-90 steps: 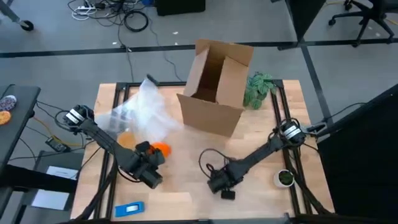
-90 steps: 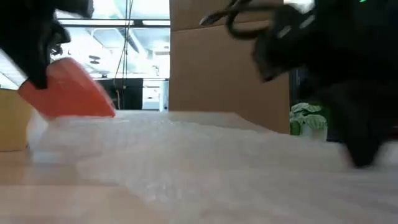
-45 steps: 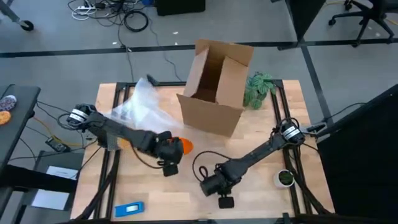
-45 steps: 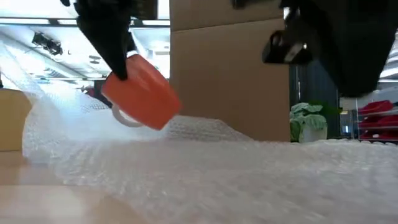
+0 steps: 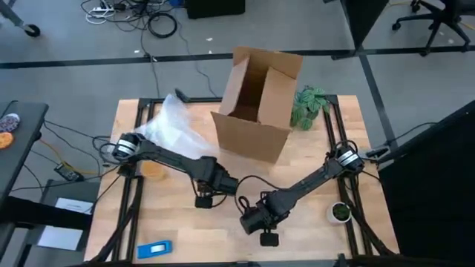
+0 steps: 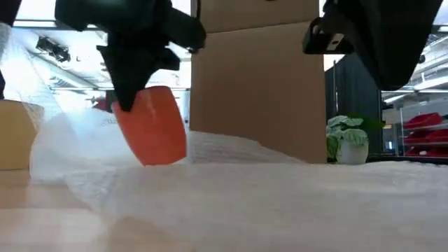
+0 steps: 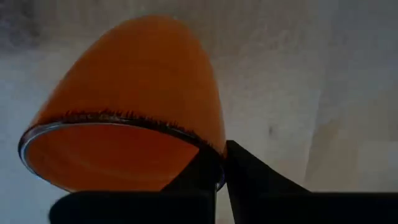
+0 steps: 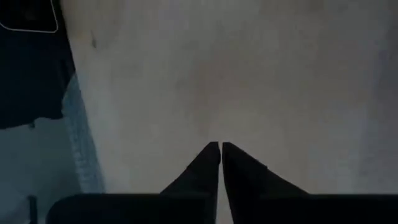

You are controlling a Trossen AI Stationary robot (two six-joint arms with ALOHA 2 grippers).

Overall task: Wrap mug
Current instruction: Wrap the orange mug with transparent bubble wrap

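The left gripper [image 6: 143, 87] pinches the rim of the mug [image 6: 154, 126], one finger inside the mouth and one outside, as the left wrist view shows. It holds the mug just over the bubble wrap [image 6: 231, 189], which in the low view covers the table in front of the cardboard box [image 5: 256, 104].

The mug hangs directly below this gripper, tilted with its mouth up toward the wrist and its rounded base down toward the sheet. Setting it down therefore looks like a short drop along that axis, and the left arm is the nearer one.

The right gripper [image 8: 221, 149] hovers beside it near the table's front edge, its fingers pressed together on nothing.

A potted plant [image 5: 308, 104] stands just beside the box's far corner, and a small green pot [image 5: 341, 212] sits at the table's right edge.
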